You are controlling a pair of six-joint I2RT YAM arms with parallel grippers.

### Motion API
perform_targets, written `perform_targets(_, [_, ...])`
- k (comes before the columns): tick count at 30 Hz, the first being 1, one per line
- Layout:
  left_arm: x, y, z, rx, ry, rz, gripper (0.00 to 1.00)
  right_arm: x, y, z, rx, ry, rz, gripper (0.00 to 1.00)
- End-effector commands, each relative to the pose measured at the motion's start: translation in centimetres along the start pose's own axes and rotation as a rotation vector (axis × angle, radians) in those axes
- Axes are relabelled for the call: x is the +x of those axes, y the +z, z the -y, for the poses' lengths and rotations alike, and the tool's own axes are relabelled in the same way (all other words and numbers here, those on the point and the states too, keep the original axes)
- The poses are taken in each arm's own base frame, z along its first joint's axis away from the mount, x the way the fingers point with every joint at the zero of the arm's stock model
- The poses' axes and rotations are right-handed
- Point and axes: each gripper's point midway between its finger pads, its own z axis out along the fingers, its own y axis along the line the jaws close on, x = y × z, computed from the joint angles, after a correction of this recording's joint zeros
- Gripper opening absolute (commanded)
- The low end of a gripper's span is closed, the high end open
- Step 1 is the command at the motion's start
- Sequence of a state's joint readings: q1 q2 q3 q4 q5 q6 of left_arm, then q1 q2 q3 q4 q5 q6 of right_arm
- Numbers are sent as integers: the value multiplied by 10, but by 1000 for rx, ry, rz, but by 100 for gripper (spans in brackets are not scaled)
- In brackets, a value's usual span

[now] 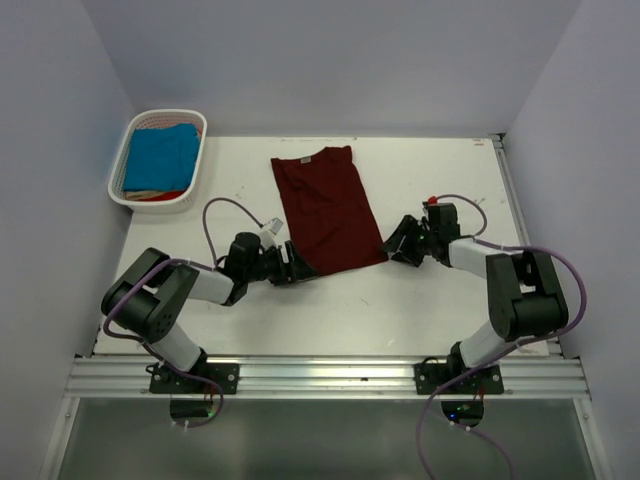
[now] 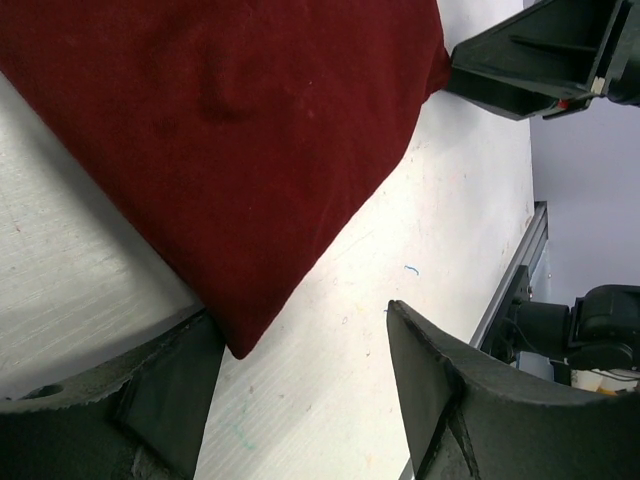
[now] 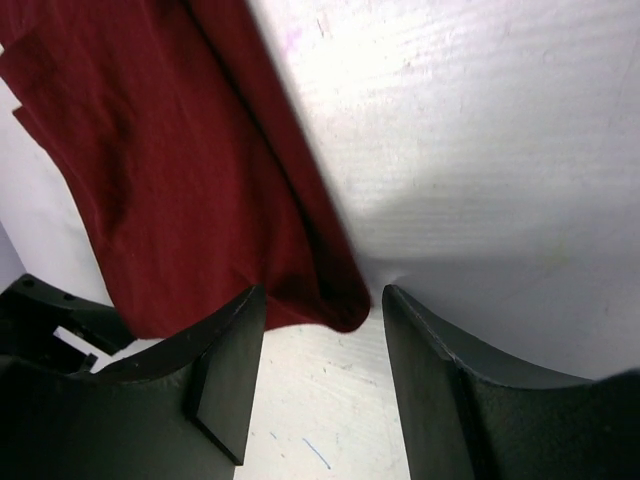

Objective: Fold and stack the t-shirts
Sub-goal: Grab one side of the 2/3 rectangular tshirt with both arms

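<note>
A dark maroon, round-necked soft cloth t-shirt (image 1: 325, 205) lies flat on the white table (image 1: 420, 300). It is already narrowed to a long strip, with the neck end toward the far edge and the hem toward the arms. Each arm sits at one near corner of that hem.

The left gripper (image 1: 302, 268) lies low at the near-left corner. Its wrist view shows the jaws apart with the cloth's point between them, closer to one finger, and nothing pinched. The right gripper (image 1: 393, 243) is at the near-right corner — its wrist view shows the rolled corner of the fabric in the gap between parted fingers, not clamped.

The pairing looks deliberate: taking both hem corners at once would let the arms carry the hem up to the collar in one even fold.

A bright turquoise-blue t-shirt (image 1: 160, 155) lies folded in the white slatted plastic basket (image 1: 199, 150) at the far left — well apart from the work.
</note>
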State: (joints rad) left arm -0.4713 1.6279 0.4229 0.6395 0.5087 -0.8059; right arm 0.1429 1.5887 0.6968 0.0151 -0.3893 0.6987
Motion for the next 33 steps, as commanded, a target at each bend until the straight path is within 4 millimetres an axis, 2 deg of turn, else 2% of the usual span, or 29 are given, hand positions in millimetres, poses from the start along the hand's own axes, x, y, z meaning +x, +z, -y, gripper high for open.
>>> perform_targets(1, [67,-20,-70,-274,-121,-173,72,-8,10,20,60,-2,12,55])
perform_targets(4, [68,-19,-71,-275,-124,-177,70,-5,15,23,55,6,-5,50])
perform_targets(7, [69,-18,-73,-274,-127,-177,63,2,17,24,41,21,-25,42])
perform_targets(11, [71,-17,-75,-272,-128,-184,47,18,15,26,6,41,-52,41])
perform_targets(12, [71,-17,-75,-272,-127,-182,45,28,14,32,10,54,-68,41])
perform_targets(19, [71,-16,-76,-268,-128,-179,46,47,5,40,15,50,-89,42])
perform_targets(21, [72,-16,-77,-269,-129,-183,44,48,5,41,17,49,-90,33])
perform_targets(23, [73,-15,-77,-265,-128,-183,35,48,6,43,21,48,-93,27])
perform_targets(24, [73,-15,-77,-264,-127,-182,30,48,6,43,22,47,-93,19])
perform_targets(25, [75,-15,-78,-265,-130,-186,18,48,7,43,22,41,-94,15])
perform_targets(27, [75,-14,-79,-263,-128,-183,0,49,7,44,18,41,-100,1])
perform_targets(31, [74,-16,-75,-237,-113,-171,0,47,-1,40,15,-1,-71,0])
perform_targets(33, [69,-18,-68,-215,-93,-157,0,44,-13,32,4,-32,-46,0])
